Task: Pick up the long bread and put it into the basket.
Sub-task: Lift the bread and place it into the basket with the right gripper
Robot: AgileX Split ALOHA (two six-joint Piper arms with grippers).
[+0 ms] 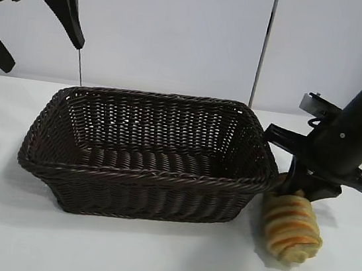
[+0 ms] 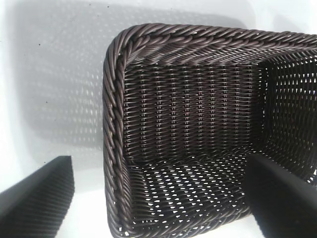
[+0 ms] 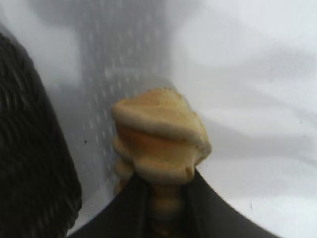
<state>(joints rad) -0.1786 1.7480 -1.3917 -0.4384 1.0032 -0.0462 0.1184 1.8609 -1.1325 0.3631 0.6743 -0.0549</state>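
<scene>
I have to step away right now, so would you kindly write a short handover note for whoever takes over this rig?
Right gripper: shut on the oblong tan-yellow long bread with orange-brown stripes, gripped at one end, just beside the basket's right end. The loaf still rests on the table.
Left gripper: open, empty, parked high above the basket's left end.
Large dark brown woven wicker basket: on the white table, nothing visible inside it.
Done: bread grasped.
Left: raise it over the braided rim, carry it above the basket, and release; the grip at one end may let it swing.
</scene>
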